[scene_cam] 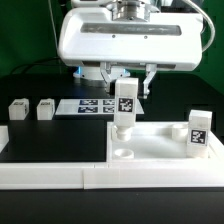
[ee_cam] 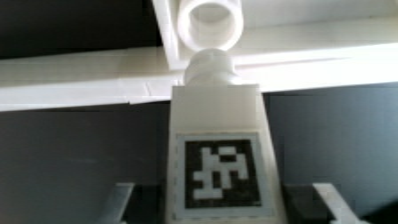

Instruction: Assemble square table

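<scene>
Black desk (scene_cam: pixel 50 140), green backdrop (scene_cam: pixel 215 60), white rail (scene_cam: pixel 50 172) along the front. The tool (scene_cam: pixel 126 88) clamps one leg (scene_cam: pixel 124 105) upright, its lower end at a corner socket (ee_cam: pixel 214 18) of the square slab (scene_cam: pixel 160 148). A second leg (scene_cam: pixel 198 133) stands on the slab.

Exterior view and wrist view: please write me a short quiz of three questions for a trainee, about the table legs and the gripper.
1. True or false: the gripper holds a leg upright over the tabletop.
2. Where do the two loose legs rest?
A) on the tabletop
B) on the black table, at the exterior view's left
C) in the gripper
3. Fill in: in the wrist view, the held leg's tip is not yet inside the round ____.
Key: 1 true; 2 B; 3 socket.
</scene>
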You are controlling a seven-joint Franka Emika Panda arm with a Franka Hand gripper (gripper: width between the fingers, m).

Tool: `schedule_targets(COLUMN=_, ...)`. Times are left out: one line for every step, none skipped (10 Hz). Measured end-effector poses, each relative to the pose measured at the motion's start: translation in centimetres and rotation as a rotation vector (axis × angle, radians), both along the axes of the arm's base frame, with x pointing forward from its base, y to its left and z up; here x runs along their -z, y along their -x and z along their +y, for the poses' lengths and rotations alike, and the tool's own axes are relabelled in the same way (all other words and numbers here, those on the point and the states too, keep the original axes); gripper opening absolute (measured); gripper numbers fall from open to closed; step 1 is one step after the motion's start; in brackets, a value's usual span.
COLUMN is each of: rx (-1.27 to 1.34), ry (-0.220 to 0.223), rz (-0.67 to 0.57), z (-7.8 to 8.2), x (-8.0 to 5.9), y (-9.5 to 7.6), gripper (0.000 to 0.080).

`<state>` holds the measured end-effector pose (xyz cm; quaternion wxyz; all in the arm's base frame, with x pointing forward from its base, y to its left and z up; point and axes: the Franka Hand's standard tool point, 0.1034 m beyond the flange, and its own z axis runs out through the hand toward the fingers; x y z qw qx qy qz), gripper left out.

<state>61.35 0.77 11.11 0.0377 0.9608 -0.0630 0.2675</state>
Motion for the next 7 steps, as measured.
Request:
schedule_targets(rx=-0.001, ry=0.004, rz=0.000, z=0.0, x=0.4, y=0.1, gripper=0.0291)
schedule_targets(rx=-0.002, ry=0.009, rz=0.011, z=-0.1, x=1.1, y=0.3, gripper=0.0291)
schedule_targets(rx=-0.006, ry=0.020, rz=0.011, z=-0.4, x=1.8, y=0.3, gripper=0.0291)
schedule_targets(rx=-0.009, ry=0.025, rz=0.004, z=-0.4, x=2.0, y=0.1, gripper=0.0291)
schedule_targets(rx=-0.015, ry=0.036, rz=-0.008, z=-0.4, x=2.7, y=0.0, gripper=0.0291)
schedule_targets(rx=-0.021, ry=0.040, rz=-0.009, z=-0.1, x=3.4, y=0.0, gripper=0.0291)
schedule_targets(rx=-0.023, ry=0.039, rz=-0.011, z=0.3, x=3.5, y=0.1, gripper=0.0291)
